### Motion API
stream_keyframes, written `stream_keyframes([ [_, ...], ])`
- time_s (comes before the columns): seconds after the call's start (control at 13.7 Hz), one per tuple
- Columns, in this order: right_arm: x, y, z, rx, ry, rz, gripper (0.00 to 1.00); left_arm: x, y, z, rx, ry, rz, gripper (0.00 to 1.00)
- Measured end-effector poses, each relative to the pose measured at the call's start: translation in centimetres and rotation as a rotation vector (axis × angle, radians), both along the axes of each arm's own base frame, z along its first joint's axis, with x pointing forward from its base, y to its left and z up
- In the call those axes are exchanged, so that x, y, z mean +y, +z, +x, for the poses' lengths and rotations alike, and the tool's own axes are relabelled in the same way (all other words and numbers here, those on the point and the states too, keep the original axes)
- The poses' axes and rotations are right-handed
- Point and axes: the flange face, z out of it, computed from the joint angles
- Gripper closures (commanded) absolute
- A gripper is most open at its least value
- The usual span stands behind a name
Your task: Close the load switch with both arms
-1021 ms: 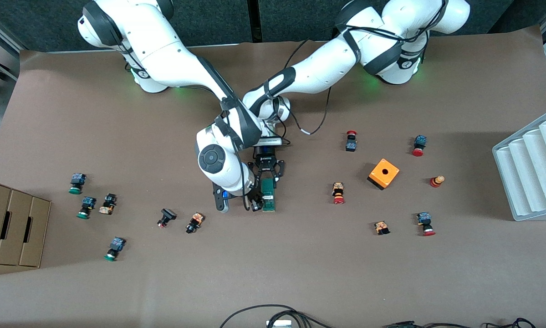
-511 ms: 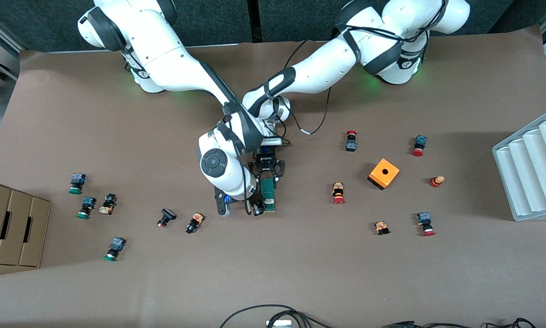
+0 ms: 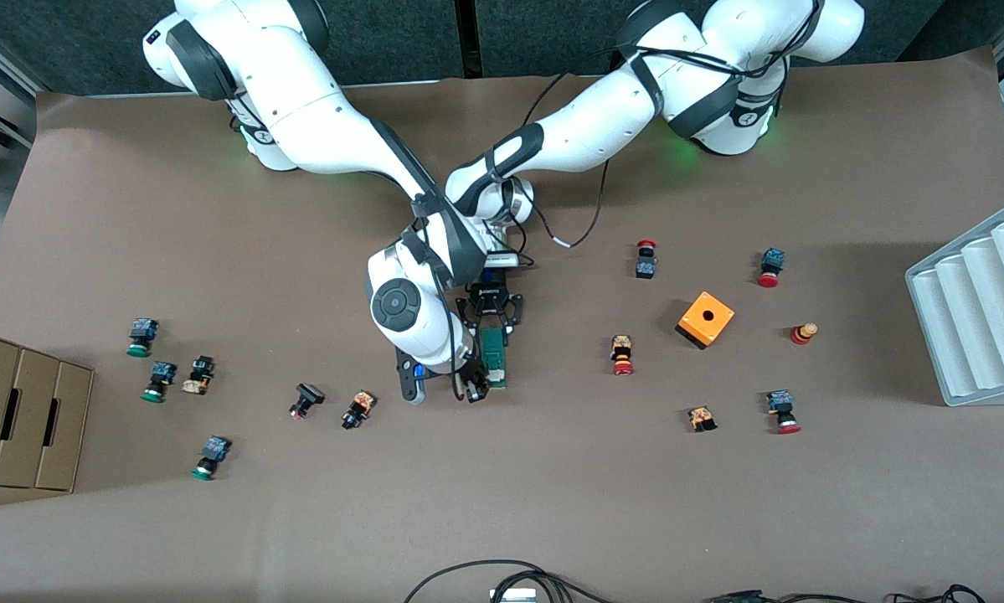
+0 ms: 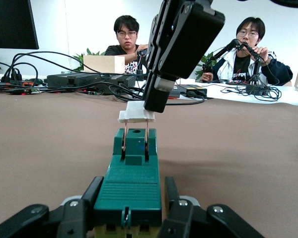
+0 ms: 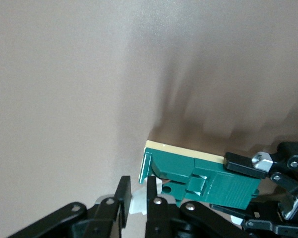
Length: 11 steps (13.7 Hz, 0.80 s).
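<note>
The load switch [image 3: 493, 356] lies on the table [image 3: 552, 502] near its middle; the left gripper [image 3: 491, 325] is clamped on the switch's end farthest from the front camera; the right gripper [image 3: 475, 385], fingers pinched together, grips the white sliding piece [image 4: 137, 112] at the nearer end.

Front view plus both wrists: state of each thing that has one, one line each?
Dark-green rectangular load switch: flat on the brown table, white lever raised, not yet closed.
Left gripper: shut on the load switch's body at the end nearer the robots' bases.
Right gripper: shut on the white lever at the switch's end nearer the front camera.
Orange cube: on the table, hole facing up.
</note>
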Motion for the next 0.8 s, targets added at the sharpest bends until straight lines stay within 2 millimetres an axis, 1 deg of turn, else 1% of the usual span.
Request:
stream_keyframes([
  [0.44,0.0,-0.85,0.4,-0.014,-0.005,-0.001,0.82,0.0,0.0,0.0,0.0,0.0,0.0,0.45],
  [0.8,0.02,-1.05,0.46,-0.016,-0.005,-0.002,0.81,0.0,0.0,0.0,0.0,0.0,0.0,0.45],
])
